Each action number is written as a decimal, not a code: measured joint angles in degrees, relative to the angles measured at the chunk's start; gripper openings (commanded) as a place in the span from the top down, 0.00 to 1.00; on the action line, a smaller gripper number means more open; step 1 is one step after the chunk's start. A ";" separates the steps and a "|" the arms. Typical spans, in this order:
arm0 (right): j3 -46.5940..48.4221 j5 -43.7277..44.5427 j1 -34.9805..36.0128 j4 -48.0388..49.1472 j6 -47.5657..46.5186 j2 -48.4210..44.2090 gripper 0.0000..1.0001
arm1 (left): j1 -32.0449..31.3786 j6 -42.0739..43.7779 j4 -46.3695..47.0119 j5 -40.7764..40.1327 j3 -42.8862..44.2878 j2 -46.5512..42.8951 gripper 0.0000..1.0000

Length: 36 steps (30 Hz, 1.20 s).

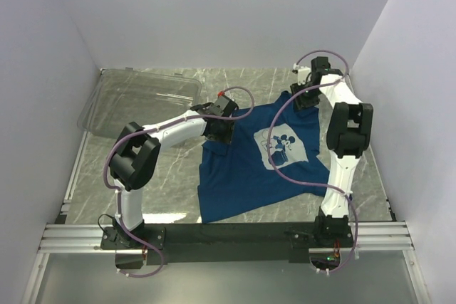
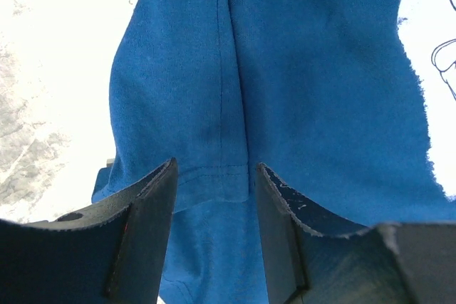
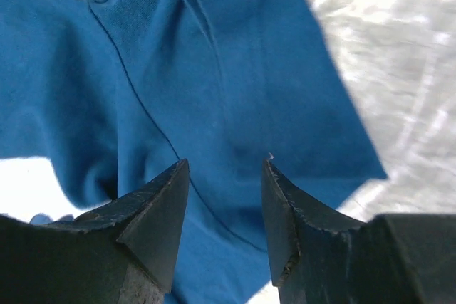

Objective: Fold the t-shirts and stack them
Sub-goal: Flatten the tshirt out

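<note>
T-shirt (image 1: 239,172): dark blue, short-sleeved, pale square cartoon-mouse print (image 1: 282,146) on the chest. Lies rumpled, print up, on the marbled table (image 1: 160,183), centre-right. Left gripper (image 2: 215,169): at one sleeve, fingers about half open above the hem; nothing clamped. Right gripper (image 3: 224,165): at the other sleeve, about half open over cloth; likewise nothing clamped.

- Table (image 1: 171,176): grey marble-look top with pale veins; fills the floor of the scene.
- Bin (image 1: 139,101): clear plastic, shallow, rectangular with rounded corners; lies on the table at the far left, set at a slight angle to the left wall.
- Walls (image 1: 228,12): plain white; left, far and right.
- Rails (image 1: 78,236): bare aluminium; run across the near edge.
</note>
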 measured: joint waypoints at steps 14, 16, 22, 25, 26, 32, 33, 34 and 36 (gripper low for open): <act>1.60 8.74 1.64 -0.22 -0.04 4.68 0.63 | 0.00 0.11 -0.13 0.13 1.20 2.32 0.48; 1.62 9.22 1.64 -0.20 -0.02 4.90 0.66 | 0.00 0.24 -0.15 0.15 2.05 2.80 0.50; 1.97 9.75 1.64 -0.22 0.00 5.09 0.67 | 0.00 0.46 -0.35 0.26 2.78 3.93 0.51; 2.40 9.79 1.64 -0.26 0.00 5.20 0.69 | 0.00 0.63 -0.35 0.63 2.78 4.13 0.52; 2.54 9.84 1.64 -0.26 0.00 5.25 0.69 | 0.00 0.68 -0.35 0.66 2.78 4.24 0.53; 3.15 9.99 1.64 -0.48 0.02 5.84 0.71 | 0.00 1.01 -0.44 1.36 2.78 5.73 0.65; 3.50 9.99 1.64 -0.50 0.02 6.05 0.71 | 0.00 1.01 -0.55 1.55 2.78 6.01 0.70; 3.74 9.99 1.64 -0.55 0.02 6.23 0.72 | 0.00 1.11 -0.61 1.66 2.78 6.29 0.75; 3.96 10.01 1.62 -0.66 0.02 6.34 0.73 | 0.00 1.27 -0.76 1.73 2.78 6.45 0.86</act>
